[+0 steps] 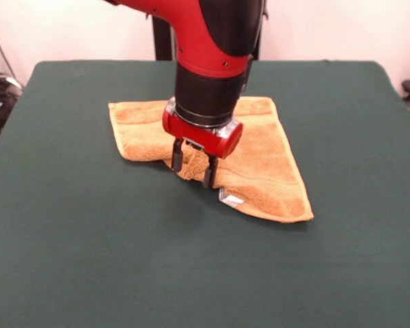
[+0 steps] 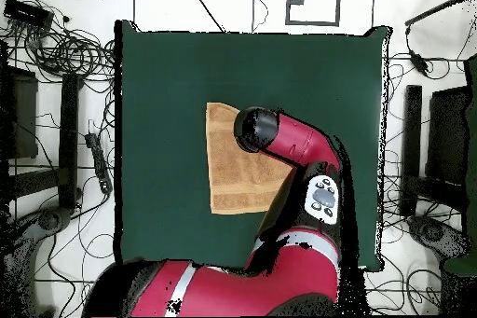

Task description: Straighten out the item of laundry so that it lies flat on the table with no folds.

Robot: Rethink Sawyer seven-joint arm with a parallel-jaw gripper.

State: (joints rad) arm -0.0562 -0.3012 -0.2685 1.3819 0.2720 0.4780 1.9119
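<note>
The item of laundry [image 1: 266, 171] is an orange-yellow towel folded over into a rough triangle near the middle of the green table [image 1: 191, 273]. A white tag [image 1: 231, 199] shows at its near edge. My gripper [image 1: 193, 164] is just above the towel's near fold, open, its two black fingers [image 1: 178, 156] straddling a raised hump of cloth. In the overhead view the towel [image 2: 233, 174] lies on the table [image 2: 168, 100], partly covered by my arm [image 2: 289, 142], which hides the gripper.
Bare green cloth surrounds the towel on every side. Cables and equipment [image 2: 56, 44] lie on the floor beyond the table edges.
</note>
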